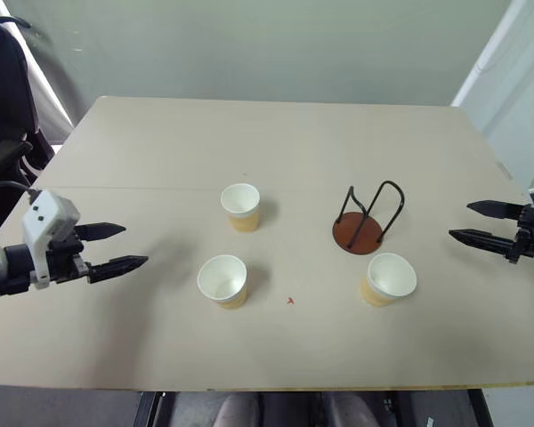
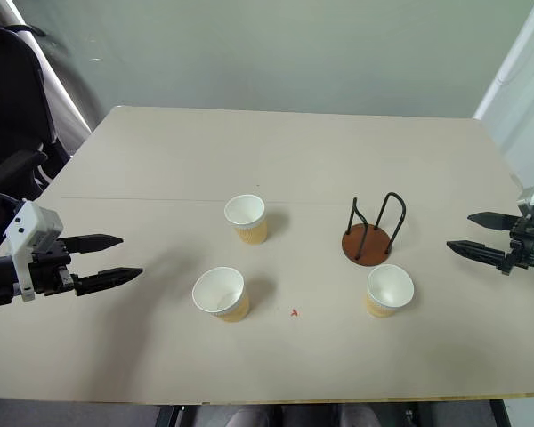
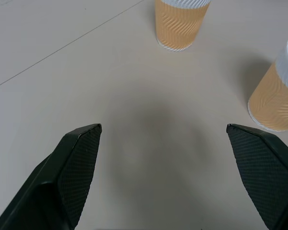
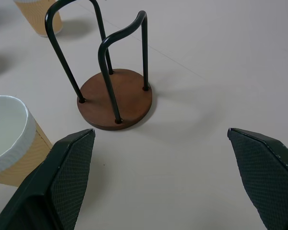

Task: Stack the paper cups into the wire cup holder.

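the left gripper (image 1: 116,248) hangs over its side of the table (image 1: 276,142) with its two black fingers (image 3: 74,165) spread wide and nothing between them, and the right gripper (image 1: 481,223) does the same on the other side — wide open, holding nothing. straight out past the left gripper's tips, a little way off, stands the near paper cup (image 1: 223,280), and a bit farther away and off to one side stands the far paper cup (image 1: 241,206). the third paper cup (image 1: 388,278) sits near the right gripper, out ahead of its tips and a little toward the robot, and the wire cup holder (image 1: 365,219) stands just beyond that cup, close to it but maybe not touching. all three cups are upright with their mouths up, and the holder has no cup in it, so the job looks like it is only starting. the first step is likely to pick one cup. to do that well, a gripper should go in level with its fingers on both sides of the cup wall, below the white rim, and close softly — paper squashes easily. the cup by the holder looks the easiest for the right gripper, but it should watch the black wire loops so a finger does not bump them and push the holder away.
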